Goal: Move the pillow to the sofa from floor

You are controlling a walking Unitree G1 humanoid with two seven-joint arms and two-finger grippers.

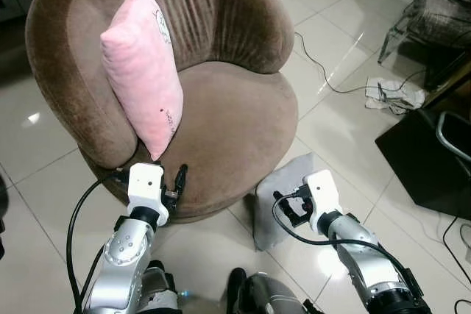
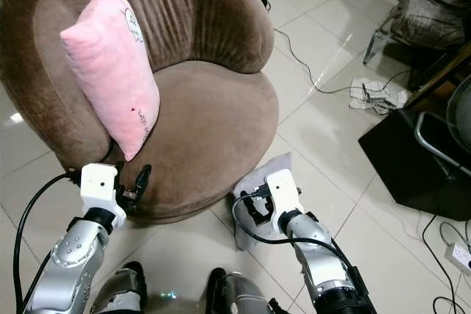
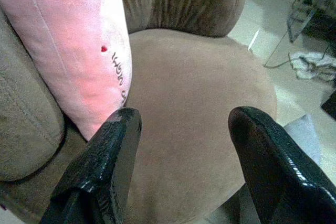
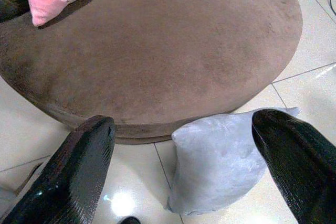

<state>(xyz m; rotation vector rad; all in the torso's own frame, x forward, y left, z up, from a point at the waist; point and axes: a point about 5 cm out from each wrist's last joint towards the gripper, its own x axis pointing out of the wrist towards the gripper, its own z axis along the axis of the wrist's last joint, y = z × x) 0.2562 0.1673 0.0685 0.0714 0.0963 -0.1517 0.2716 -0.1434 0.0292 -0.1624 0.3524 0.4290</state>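
A pink pillow (image 1: 143, 71) stands on edge on the round brown sofa chair (image 1: 235, 123), leaning against its left armrest. A pale grey pillow (image 1: 274, 207) stands on the tiled floor against the sofa's front right base. My left gripper (image 3: 184, 129) is open and empty at the sofa's front edge, just below the pink pillow's lower corner (image 3: 100, 114). My right gripper (image 4: 184, 129) is open and empty, held a little above the grey pillow (image 4: 220, 161), not touching it.
A black box (image 1: 427, 159) sits on the floor to the right. A cable (image 1: 327, 79) runs across the tiles to a white bundle (image 1: 394, 93). A chair with clear legs (image 1: 434, 12) stands at the far right. Tiled floor lies left of the sofa.
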